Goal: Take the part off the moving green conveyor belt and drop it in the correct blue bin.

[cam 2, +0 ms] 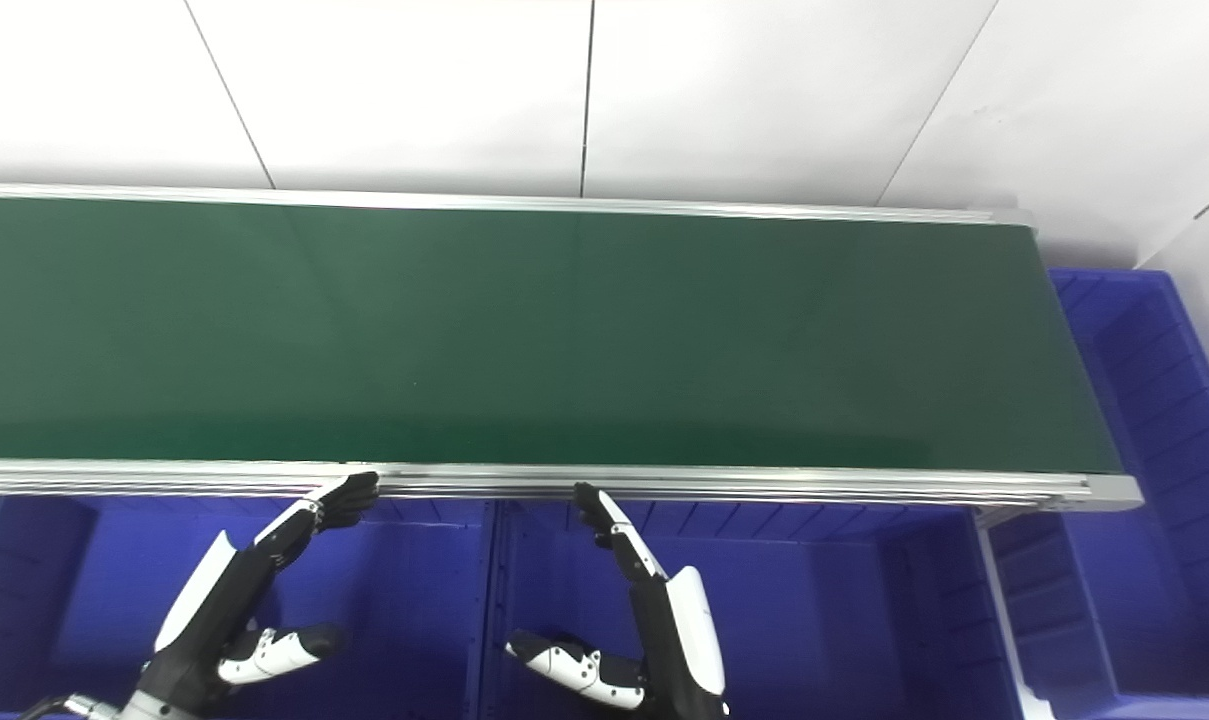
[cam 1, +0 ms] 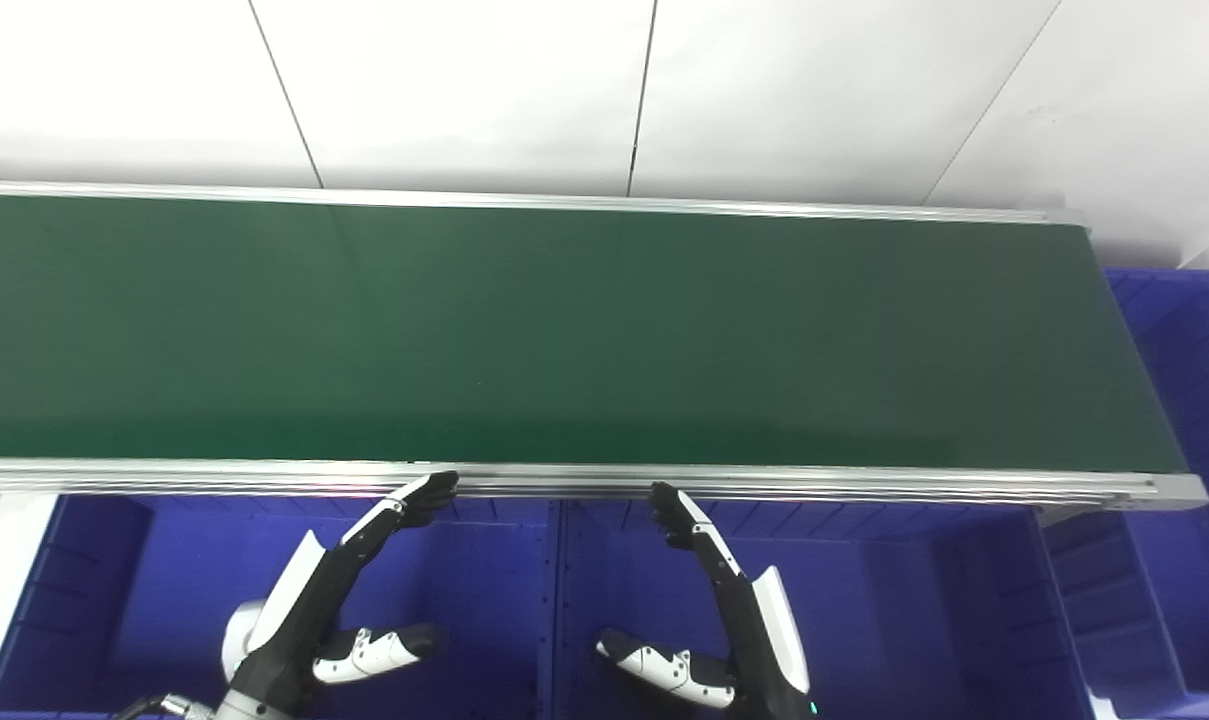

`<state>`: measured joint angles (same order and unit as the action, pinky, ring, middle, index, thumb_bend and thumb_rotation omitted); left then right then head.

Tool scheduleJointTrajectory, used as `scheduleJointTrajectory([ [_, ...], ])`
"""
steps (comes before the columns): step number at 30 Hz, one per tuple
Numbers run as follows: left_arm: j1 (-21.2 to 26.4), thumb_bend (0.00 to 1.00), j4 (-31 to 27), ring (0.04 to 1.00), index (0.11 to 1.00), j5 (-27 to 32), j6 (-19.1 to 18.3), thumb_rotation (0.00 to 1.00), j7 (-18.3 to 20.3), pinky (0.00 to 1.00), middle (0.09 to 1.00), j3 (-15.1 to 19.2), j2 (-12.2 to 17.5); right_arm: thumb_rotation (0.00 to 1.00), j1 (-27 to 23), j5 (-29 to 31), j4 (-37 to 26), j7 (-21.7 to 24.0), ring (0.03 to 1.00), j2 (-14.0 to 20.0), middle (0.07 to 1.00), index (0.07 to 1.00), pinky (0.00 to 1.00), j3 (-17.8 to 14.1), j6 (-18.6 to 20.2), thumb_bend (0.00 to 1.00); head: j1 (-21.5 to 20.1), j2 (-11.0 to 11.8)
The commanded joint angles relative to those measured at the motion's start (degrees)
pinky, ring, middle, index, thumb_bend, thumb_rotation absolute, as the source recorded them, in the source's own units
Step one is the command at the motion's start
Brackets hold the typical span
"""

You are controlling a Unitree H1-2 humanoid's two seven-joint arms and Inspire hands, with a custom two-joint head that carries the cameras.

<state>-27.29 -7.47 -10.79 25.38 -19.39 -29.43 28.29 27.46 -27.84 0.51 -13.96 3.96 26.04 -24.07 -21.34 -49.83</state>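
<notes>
The green conveyor belt [cam 1: 564, 330] runs across the picture, and I see no part on it. My left hand [cam 1: 334, 590] is open and empty, held over the left blue bin [cam 1: 94, 600], its fingertips close to the belt's near rail. My right hand [cam 1: 724, 600] is open and empty over the middle blue bin [cam 1: 864, 600], fingertips also close to the rail. Both hands show in the right eye view too, the left hand [cam 2: 244, 590] and the right hand [cam 2: 644, 600].
A silver rail [cam 1: 864, 485] edges the belt's near side. A third blue bin [cam 1: 1194, 400] stands past the belt's right end. A white wall [cam 1: 604, 90] rises behind the belt.
</notes>
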Motion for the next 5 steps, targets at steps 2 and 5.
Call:
scheduleJointTrajectory([
  [2,0.5,0.74,-0.9,0.848,0.870,-0.3,1.5,0.85,-1.4,0.83,0.865,0.0,1.8,0.53,0.2,-1.4,-0.4,0.3,0.833,-1.9,0.871,0.913,0.77,0.6,-1.0,0.73,-0.4,0.0],
  [5,0.2,0.72,-1.1,0.848,0.864,0.4,1.5,0.83,-1.3,0.83,0.861,0.0,1.6,0.53,0.4,-1.3,-0.4,0.2,0.832,-2.3,0.867,0.913,0.77,0.5,-1.0,0.73,2.4,-0.2],
])
